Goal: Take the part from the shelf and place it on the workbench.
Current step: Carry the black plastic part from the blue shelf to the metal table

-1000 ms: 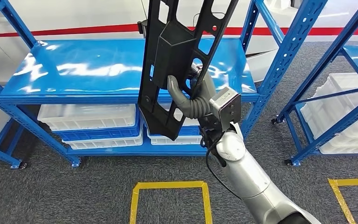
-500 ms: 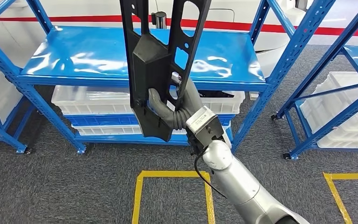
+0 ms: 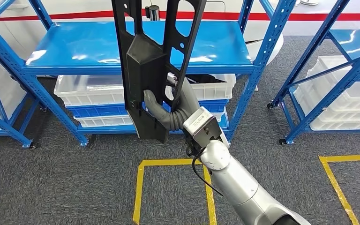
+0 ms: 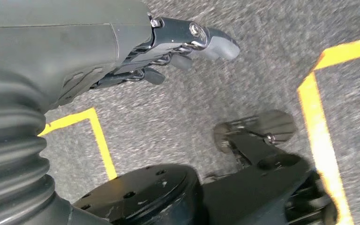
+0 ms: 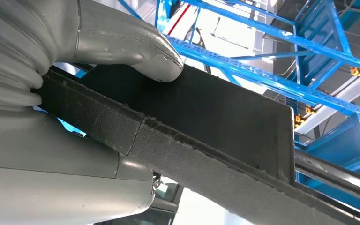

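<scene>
One black part point(image 3: 152, 70) — two blue shelf racks point(image 3: 98, 47) — several white bins point(image 3: 91, 89).

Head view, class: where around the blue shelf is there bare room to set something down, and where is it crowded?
Free: the top deck of the blue shelf, either side of the black part held by the right hand. Crowded: the lower level, packed with white bins.
</scene>
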Controlling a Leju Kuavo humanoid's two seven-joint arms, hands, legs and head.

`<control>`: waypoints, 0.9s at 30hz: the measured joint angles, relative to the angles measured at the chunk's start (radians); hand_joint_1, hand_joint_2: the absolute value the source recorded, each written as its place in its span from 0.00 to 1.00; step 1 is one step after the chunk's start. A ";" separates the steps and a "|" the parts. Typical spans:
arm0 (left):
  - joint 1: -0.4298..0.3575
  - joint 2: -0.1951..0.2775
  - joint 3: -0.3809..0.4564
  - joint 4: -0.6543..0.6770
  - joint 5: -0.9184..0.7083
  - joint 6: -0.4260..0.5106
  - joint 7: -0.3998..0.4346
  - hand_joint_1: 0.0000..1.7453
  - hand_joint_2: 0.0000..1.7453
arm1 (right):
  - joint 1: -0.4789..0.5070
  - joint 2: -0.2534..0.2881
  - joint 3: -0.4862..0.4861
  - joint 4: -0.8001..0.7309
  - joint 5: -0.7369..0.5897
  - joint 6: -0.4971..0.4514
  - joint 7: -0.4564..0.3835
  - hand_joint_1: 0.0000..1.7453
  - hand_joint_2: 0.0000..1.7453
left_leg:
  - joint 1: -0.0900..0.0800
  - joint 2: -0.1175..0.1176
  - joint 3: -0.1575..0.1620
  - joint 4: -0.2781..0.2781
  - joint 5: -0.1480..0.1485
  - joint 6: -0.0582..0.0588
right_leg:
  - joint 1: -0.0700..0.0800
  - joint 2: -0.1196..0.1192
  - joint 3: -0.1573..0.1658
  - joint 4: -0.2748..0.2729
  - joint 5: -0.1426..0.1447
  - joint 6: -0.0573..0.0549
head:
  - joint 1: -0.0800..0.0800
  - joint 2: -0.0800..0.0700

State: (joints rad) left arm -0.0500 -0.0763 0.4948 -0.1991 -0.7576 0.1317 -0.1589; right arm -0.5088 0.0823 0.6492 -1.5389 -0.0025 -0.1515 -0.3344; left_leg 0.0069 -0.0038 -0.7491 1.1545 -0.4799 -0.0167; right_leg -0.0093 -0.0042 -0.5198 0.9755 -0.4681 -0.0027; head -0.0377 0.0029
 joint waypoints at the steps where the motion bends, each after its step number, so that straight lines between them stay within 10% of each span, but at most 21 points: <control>1: 0.000 0.000 0.000 0.000 -0.001 0.000 0.000 0.00 1.00 | 0.001 0.000 0.000 0.000 -0.002 0.002 -0.001 1.00 1.00 | 0.005 0.000 -0.009 0.068 -0.038 -0.007 | -0.001 0.000 -0.014 0.001 0.012 0.002 | 0.000 0.000; 4: 0.000 0.004 0.000 0.000 -0.004 -0.001 -0.003 0.00 1.00 | 0.007 0.000 0.000 0.001 -0.004 0.007 -0.002 1.00 1.00 | 0.022 0.000 0.025 0.151 -0.013 -0.028 | -0.009 -0.002 -0.060 0.013 0.040 0.017 | 0.000 0.000; 8: -0.008 0.004 0.000 -0.001 -0.007 -0.005 -0.006 0.00 1.00 | 0.006 0.003 -0.001 0.001 -0.005 0.010 -0.003 1.00 1.00 | 0.034 -0.010 0.194 -0.061 -0.018 -0.049 | -0.015 -0.002 -0.113 0.050 0.063 0.046 | -0.002 0.000; 12: -0.010 0.006 0.000 -0.001 -0.008 -0.006 -0.004 0.00 1.00 | 0.010 0.000 -0.002 0.004 -0.006 0.013 -0.004 1.00 1.00 | 0.018 -0.008 0.176 -0.097 -0.011 0.006 | -0.019 -0.001 -0.144 0.053 0.079 0.074 | -0.001 0.000; 17: -0.010 0.008 0.000 -0.001 -0.012 -0.006 -0.002 0.00 1.00 | 0.012 -0.005 -0.005 0.009 -0.009 0.015 -0.003 1.00 1.00 | 0.004 -0.001 0.100 -0.099 0.053 0.047 | -0.012 0.000 -0.216 0.307 -0.096 0.049 | 0.005 0.000; 20: -0.010 0.007 0.000 -0.001 -0.014 -0.006 -0.001 0.00 1.00 | 0.014 -0.006 -0.005 0.012 -0.009 0.015 -0.003 1.00 1.00 | -0.007 0.001 0.052 -0.099 0.093 0.049 | 0.006 0.001 -0.147 0.302 -0.067 0.054 | 0.004 0.000; 24: -0.012 -0.002 0.000 -0.001 -0.014 -0.005 0.000 0.00 1.00 | 0.007 0.001 -0.005 0.012 -0.008 0.015 -0.004 1.00 1.00 | -0.008 0.003 0.024 -0.106 0.145 0.039 | 0.039 -0.004 0.046 0.044 -0.081 0.012 | 0.004 0.000; 27: -0.011 -0.002 0.001 -0.001 -0.015 -0.004 0.000 0.00 1.00 | 0.005 0.003 -0.005 0.012 -0.008 0.016 -0.004 1.00 1.00 | -0.004 0.004 0.023 -0.122 0.163 0.021 | 0.033 -0.002 0.036 0.013 -0.051 -0.003 | 0.009 0.000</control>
State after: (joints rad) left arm -0.0607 -0.0783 0.4953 -0.2004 -0.7723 0.1279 -0.1588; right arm -0.5041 0.0853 0.6438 -1.5264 -0.0106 -0.1357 -0.3382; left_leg 0.0030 -0.0001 -0.7262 1.0327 -0.3166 0.0042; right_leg 0.0236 -0.0067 -0.4843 0.9883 -0.5192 -0.0057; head -0.0289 0.0029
